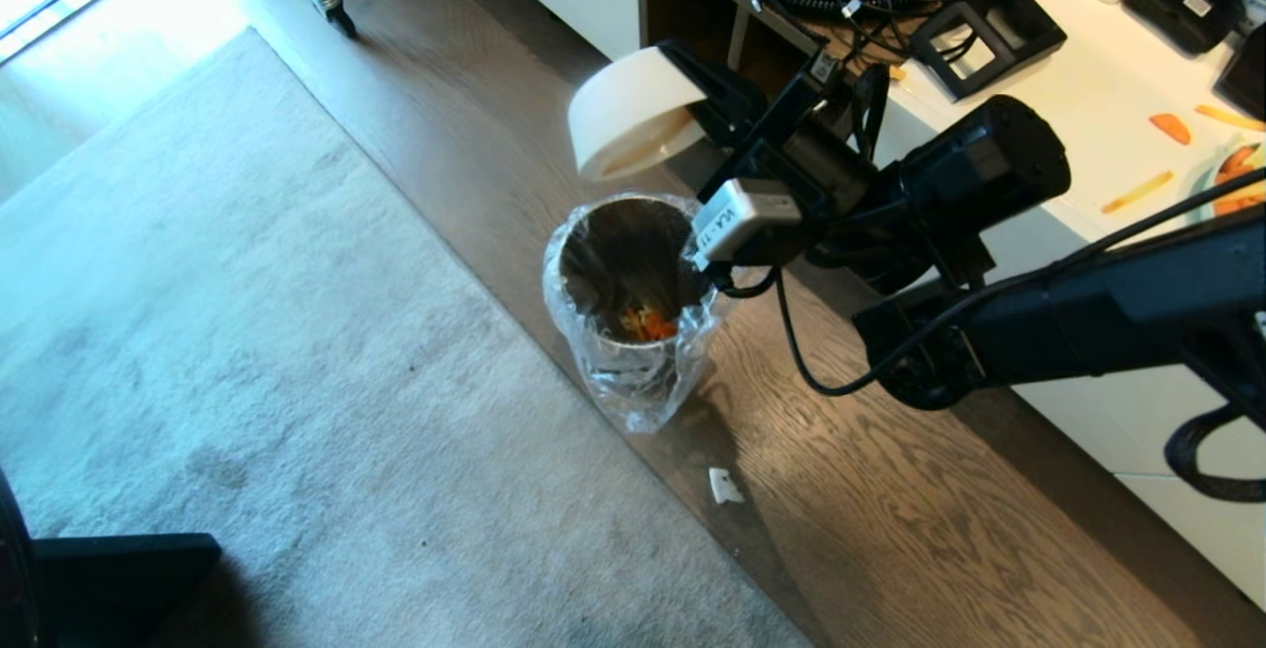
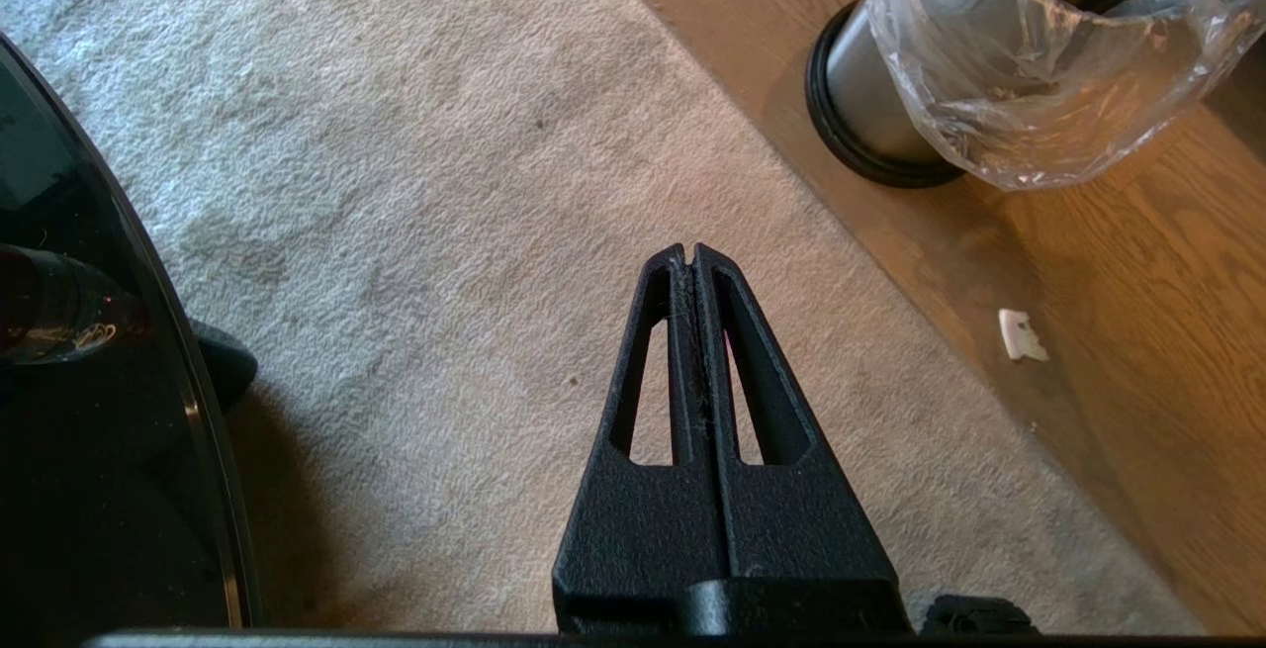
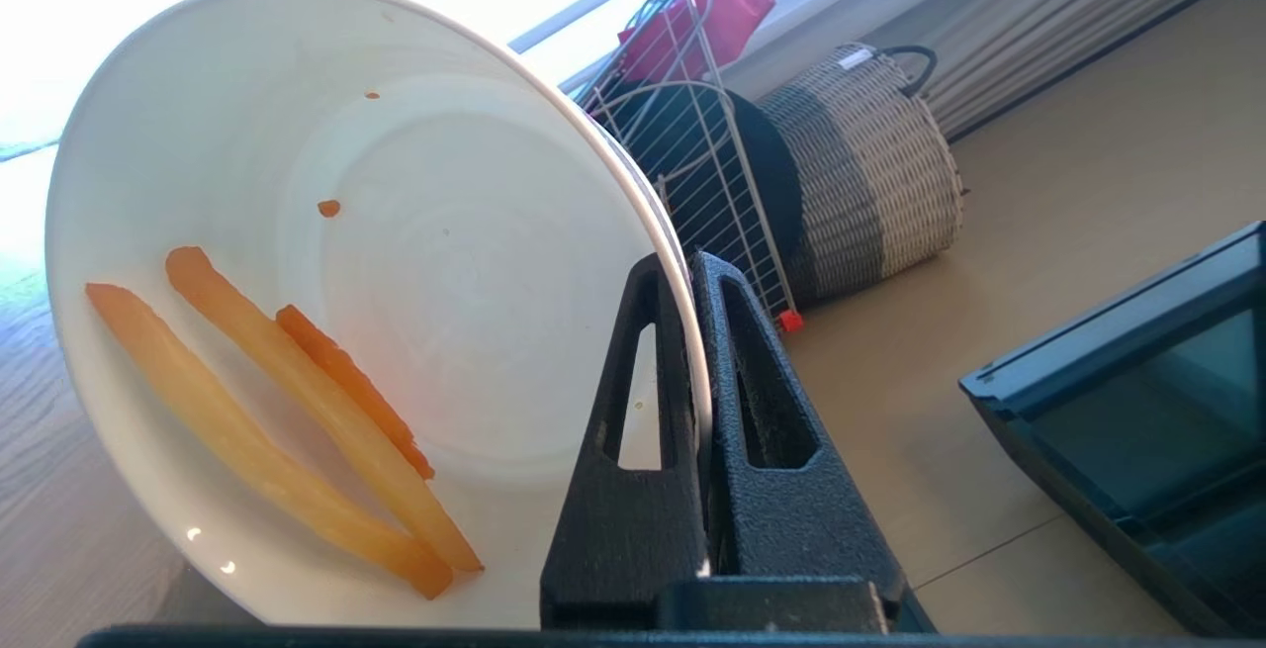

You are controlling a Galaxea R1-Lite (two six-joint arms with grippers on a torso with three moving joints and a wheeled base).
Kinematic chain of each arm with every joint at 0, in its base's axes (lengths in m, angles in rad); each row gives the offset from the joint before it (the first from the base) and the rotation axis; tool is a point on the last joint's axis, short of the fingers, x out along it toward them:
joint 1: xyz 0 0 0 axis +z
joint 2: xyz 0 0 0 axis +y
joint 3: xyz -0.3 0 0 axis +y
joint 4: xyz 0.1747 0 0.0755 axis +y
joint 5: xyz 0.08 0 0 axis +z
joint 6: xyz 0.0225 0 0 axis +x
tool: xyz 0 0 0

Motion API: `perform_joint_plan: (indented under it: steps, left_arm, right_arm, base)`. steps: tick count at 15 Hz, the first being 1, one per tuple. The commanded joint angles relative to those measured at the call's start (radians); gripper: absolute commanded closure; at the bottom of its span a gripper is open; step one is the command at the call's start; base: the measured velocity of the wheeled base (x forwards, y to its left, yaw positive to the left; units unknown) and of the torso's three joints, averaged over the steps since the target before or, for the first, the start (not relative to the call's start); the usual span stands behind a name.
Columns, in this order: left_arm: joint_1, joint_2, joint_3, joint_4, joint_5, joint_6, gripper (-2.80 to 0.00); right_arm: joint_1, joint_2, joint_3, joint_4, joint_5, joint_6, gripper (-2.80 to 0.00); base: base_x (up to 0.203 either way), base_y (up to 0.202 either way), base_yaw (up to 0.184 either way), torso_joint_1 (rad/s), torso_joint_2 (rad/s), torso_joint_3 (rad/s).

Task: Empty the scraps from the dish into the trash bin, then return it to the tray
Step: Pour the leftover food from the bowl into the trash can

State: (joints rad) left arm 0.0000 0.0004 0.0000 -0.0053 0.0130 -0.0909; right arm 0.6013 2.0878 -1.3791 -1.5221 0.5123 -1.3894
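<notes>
My right gripper [image 1: 704, 102] is shut on the rim of the white dish [image 1: 633, 109], which it holds tipped on its side just above the trash bin [image 1: 623, 282]. In the right wrist view its fingers [image 3: 690, 267] pinch the dish [image 3: 326, 262] wall, and three orange and pale yellow scraps [image 3: 297, 411] still cling inside. More orange scraps [image 1: 648, 324] lie at the bottom of the bag-lined metal bin. My left gripper [image 2: 690, 250] is shut and empty, low over the carpet, with the trash bin [image 2: 890, 84] off to one side. The tray is out of view.
The bin stands on wood floor beside a grey carpet [image 1: 247, 331]. A small white chip [image 1: 725, 486] lies on the floor near it. A white counter [image 1: 1108, 134] with cables and loose food pieces is at the right. A wicker basket [image 3: 870, 163] stands beyond the dish.
</notes>
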Motion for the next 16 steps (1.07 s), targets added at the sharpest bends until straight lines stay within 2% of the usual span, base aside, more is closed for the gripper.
perform_joint_plan:
  steps: [1, 4, 16]
  left_arm:
    - [0.0, 0.0, 0.0, -0.001, 0.001, -0.001, 0.0]
    - [0.0, 0.0, 0.0, -0.001, 0.001, -0.001, 0.0]
    - [0.0, 0.0, 0.0, -0.001, 0.001, -0.001, 0.0]
  right_arm:
    - [0.009, -0.023, 0.005, -0.047, 0.004, -0.008, 0.0]
    - [0.033, -0.052, 0.011, -0.047, 0.023, -0.013, 0.0]
    - [0.032, -0.074, 0.042, -0.046, 0.023, -0.002, 0.0]
  base:
    - [0.0, 0.0, 0.0, 0.0, 0.0, 0.0]
    - [0.0, 0.0, 0.0, 0.0, 0.0, 0.0]
    - [0.0, 0.0, 0.0, 0.0, 0.0, 0.0]
